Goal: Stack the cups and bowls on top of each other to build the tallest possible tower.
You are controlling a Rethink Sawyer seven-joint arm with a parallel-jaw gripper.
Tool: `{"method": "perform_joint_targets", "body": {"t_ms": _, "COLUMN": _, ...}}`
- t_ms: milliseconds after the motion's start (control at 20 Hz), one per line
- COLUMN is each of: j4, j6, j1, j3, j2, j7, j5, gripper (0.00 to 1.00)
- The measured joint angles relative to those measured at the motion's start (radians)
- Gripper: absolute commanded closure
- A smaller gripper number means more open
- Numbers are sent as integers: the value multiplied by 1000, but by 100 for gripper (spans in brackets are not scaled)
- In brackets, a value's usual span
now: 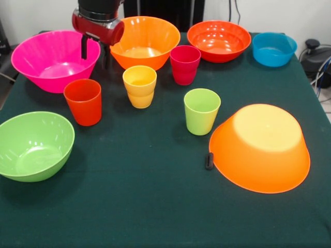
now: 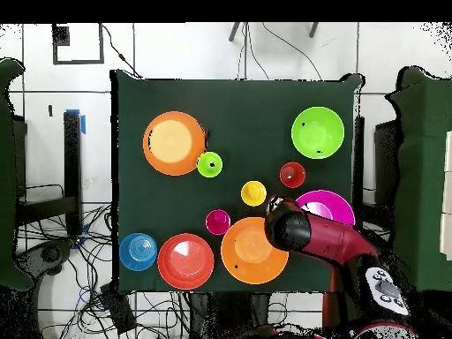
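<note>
My gripper (image 1: 95,51) hangs open and empty at the far left, above the gap between the large pink bowl (image 1: 31,72) and the upright orange bowl (image 1: 155,57). From overhead the arm's head (image 2: 281,219) covers it. A red-orange bowl (image 1: 219,51) and a small blue bowl (image 1: 274,57) stand along the far edge. A lime green bowl (image 1: 46,155) is near left. A second orange bowl (image 1: 261,150) lies upside down at near right. The orange-red cup (image 1: 83,106), yellow cup (image 1: 139,90), crimson cup (image 1: 185,70) and lime green cup (image 1: 200,119) stand upright, apart, mid-table.
Everything sits on a dark green cloth (image 1: 139,206). A small black object (image 1: 209,160) lies against the upside-down orange bowl's left rim. Cables and dark gear (image 1: 315,57) lie beyond the table's right edge.
</note>
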Motion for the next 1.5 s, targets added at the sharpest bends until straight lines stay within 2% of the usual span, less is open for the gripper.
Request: {"method": "perform_joint_targets", "body": {"t_ms": 1500, "j4": 14, "j6": -1, "j1": -2, "j3": -10, "j2": 30, "j7": 0, "j5": 4, "gripper": 0}}
